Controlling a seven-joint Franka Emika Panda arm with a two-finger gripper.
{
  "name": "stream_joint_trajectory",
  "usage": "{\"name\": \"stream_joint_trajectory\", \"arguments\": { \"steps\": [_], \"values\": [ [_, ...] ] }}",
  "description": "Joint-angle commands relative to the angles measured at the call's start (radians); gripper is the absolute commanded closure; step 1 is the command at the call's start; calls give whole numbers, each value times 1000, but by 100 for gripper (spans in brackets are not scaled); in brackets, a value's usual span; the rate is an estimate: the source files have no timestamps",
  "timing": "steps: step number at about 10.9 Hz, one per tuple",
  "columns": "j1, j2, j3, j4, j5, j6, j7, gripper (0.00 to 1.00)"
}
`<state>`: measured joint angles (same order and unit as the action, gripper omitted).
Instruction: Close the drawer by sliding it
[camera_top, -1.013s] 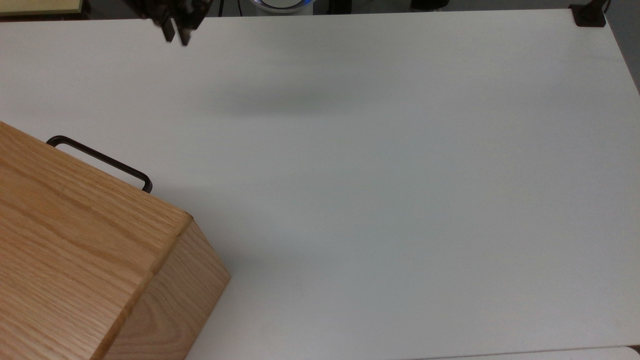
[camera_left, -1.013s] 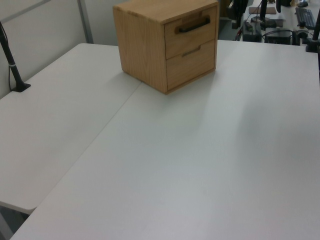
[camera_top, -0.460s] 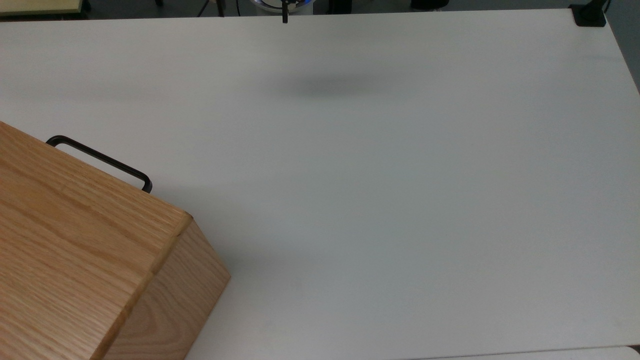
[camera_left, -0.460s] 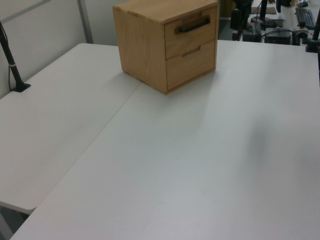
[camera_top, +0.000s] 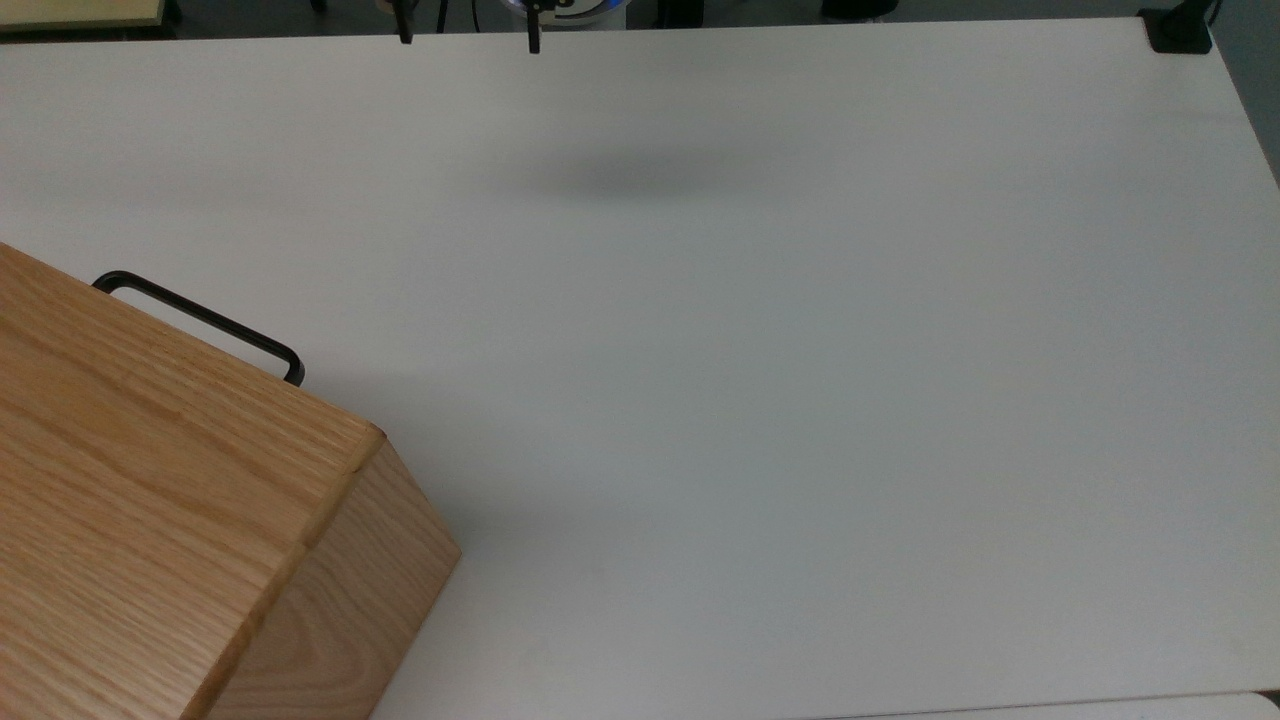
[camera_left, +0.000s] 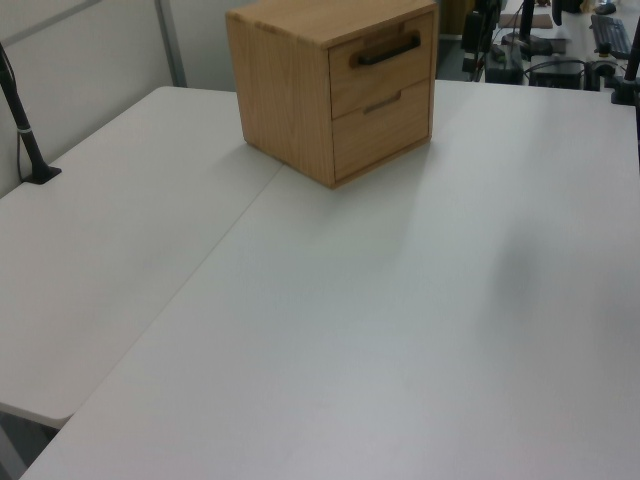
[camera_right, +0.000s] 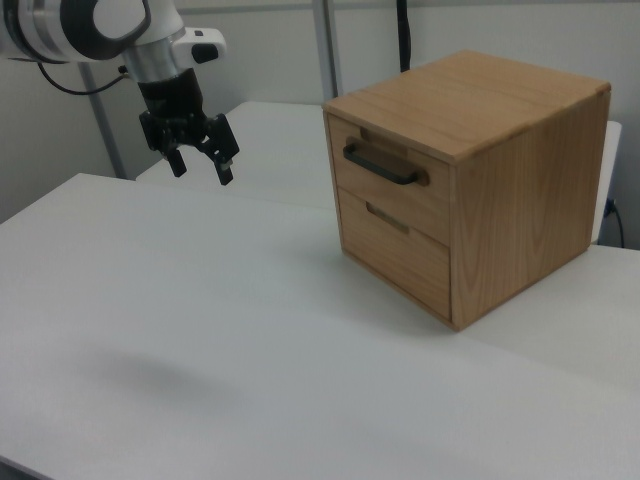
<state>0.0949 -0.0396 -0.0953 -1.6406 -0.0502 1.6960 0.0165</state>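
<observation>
two fingers (camera_right: 226, 170) spread wide, gripper (camera_right: 202, 168) empty, well apart from drawer (camera_right: 392, 175).

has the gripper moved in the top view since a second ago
Yes. The gripper has shifted toward the top view's right along the table's far edge, away from the cabinet, and its jaws are open.

My arm (camera_right: 90, 25) is glossy white with rounded shells and a dark grey ring at the joint. Its wrist narrows to a silver-grey collar, with a small white block jutting beside it. Below sits my black gripper (camera_right: 200, 168), boxy, with two short black fingers (camera_right: 226, 170). A thin black cable trails behind the arm.
</observation>
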Motion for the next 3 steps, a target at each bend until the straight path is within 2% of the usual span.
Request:
{"name": "stream_joint_trajectory", "arguments": {
  "steps": [1,3],
  "values": [
    [-10,-8,-7,-4,9,14,-36,0],
    [-11,-8,-6,-4,12,10,-38,0]
  ]
}}
